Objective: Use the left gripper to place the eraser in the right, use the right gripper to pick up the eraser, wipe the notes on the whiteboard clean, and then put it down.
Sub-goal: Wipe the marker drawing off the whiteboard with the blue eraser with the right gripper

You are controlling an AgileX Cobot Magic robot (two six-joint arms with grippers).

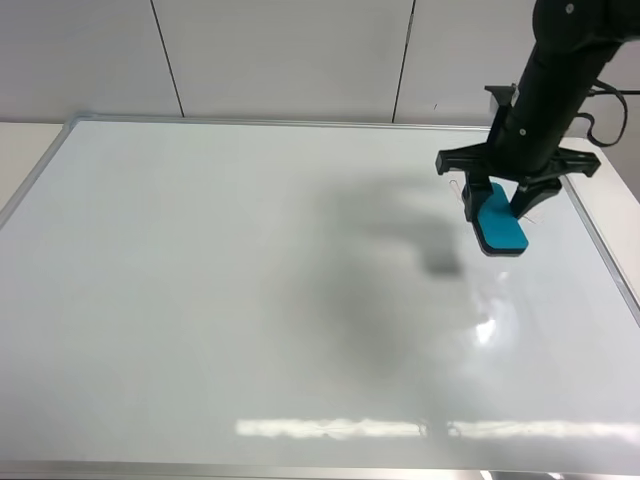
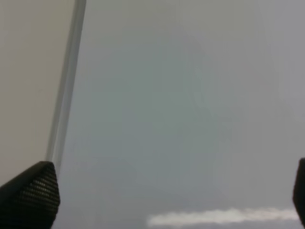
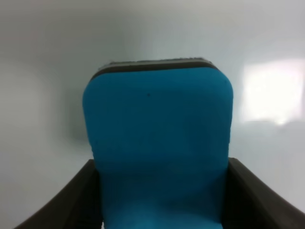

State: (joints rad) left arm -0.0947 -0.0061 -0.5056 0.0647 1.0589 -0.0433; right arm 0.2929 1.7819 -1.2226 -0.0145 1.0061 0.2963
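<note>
The whiteboard [image 1: 250, 280] fills the table in the exterior high view. My right gripper [image 1: 500, 205] is at the board's right side, shut on the teal-blue eraser [image 1: 499, 225]. The eraser's shadow [image 1: 440, 262] lies apart from it on the board. In the right wrist view the eraser [image 3: 157, 152] sits between my two fingers [image 3: 71, 200], its dark felt edge farthest from the camera. Faint thin traces of the notes [image 1: 455, 188] show beside the gripper; the rest is hidden. My left gripper [image 2: 164, 195] shows only in its wrist view, open and empty over the board's frame [image 2: 66, 86].
The board's silver frame runs close to the right gripper on the right side [image 1: 600, 240]. Pale table [image 1: 20, 150] shows left of the board and a panelled wall [image 1: 280, 60] stands behind it. Light glare lies on the board near its front edge [image 1: 330, 428].
</note>
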